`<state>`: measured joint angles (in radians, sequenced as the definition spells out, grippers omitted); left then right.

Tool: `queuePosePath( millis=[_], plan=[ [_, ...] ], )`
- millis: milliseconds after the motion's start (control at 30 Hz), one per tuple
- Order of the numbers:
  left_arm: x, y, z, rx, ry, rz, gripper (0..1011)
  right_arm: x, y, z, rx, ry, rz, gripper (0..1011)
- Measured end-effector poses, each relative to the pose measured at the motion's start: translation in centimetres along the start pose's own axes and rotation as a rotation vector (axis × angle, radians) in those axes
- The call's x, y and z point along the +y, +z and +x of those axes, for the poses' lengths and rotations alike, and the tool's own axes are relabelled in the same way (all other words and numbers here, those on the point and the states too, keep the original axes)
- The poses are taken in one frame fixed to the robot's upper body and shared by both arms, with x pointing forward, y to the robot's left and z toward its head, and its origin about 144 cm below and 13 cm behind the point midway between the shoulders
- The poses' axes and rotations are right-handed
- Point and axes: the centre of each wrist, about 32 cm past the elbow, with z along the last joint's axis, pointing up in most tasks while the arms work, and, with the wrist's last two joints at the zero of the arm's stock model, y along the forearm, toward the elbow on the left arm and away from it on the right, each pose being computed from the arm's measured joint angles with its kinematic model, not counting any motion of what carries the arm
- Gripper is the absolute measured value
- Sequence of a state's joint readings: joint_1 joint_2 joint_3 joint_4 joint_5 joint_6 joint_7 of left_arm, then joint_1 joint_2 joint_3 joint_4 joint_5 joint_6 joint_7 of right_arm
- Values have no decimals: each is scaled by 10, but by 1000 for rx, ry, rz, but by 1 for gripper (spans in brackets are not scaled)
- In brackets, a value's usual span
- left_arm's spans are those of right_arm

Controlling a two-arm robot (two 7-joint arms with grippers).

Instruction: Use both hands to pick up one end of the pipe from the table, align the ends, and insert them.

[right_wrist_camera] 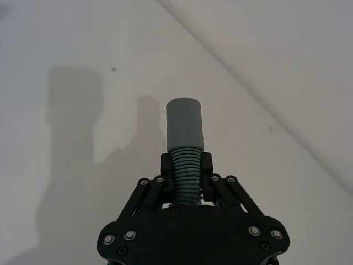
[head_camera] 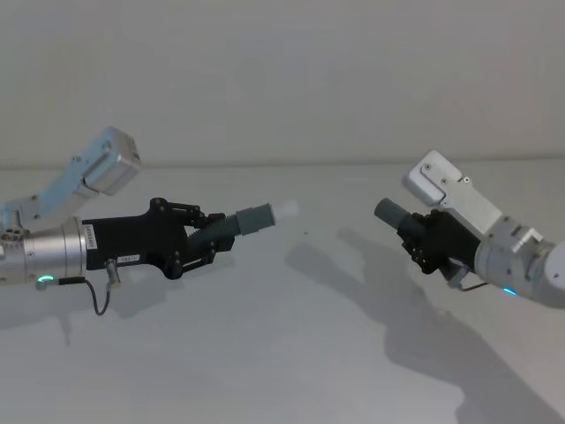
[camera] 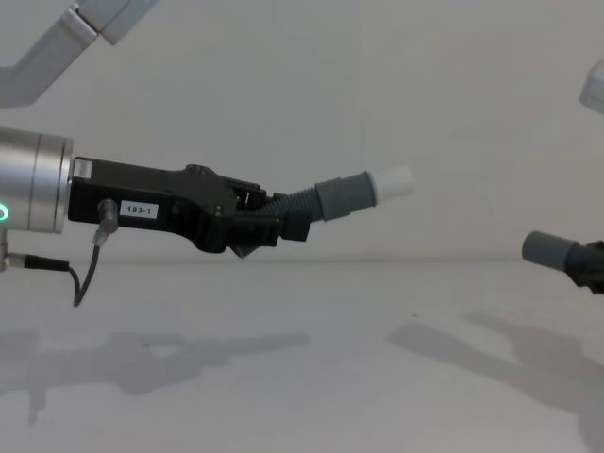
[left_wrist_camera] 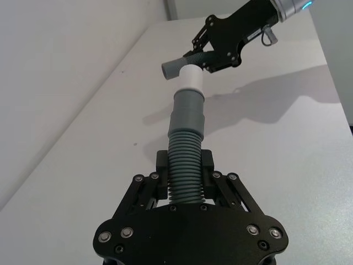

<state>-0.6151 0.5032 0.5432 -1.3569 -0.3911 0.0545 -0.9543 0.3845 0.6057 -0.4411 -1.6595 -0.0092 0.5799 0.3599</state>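
pickup looks done: left gripper [head_camera: 210, 237] jaws clamp the white-tipped hose [head_camera: 254, 217], right gripper [head_camera: 413, 231] jaws clamp the grey-cuffed hose [head_camera: 389, 212], both above the desk [head_camera: 291, 353]. ends well apart, so aligning and inserting are left.

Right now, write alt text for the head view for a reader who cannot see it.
The left gripper holds a ribbed grey piece whose white tip points across a gap toward the grey cuff of a second piece in the right gripper, both above the white table.
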Motion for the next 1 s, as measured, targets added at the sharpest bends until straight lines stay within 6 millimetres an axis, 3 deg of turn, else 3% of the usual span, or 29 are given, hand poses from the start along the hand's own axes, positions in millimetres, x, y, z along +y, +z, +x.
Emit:
queuePosePath(
  millis=[1000],
  plan=[
    [0,0,0,0,0,0,306,-43,24,23,-465,82,57,253]
  ],
)
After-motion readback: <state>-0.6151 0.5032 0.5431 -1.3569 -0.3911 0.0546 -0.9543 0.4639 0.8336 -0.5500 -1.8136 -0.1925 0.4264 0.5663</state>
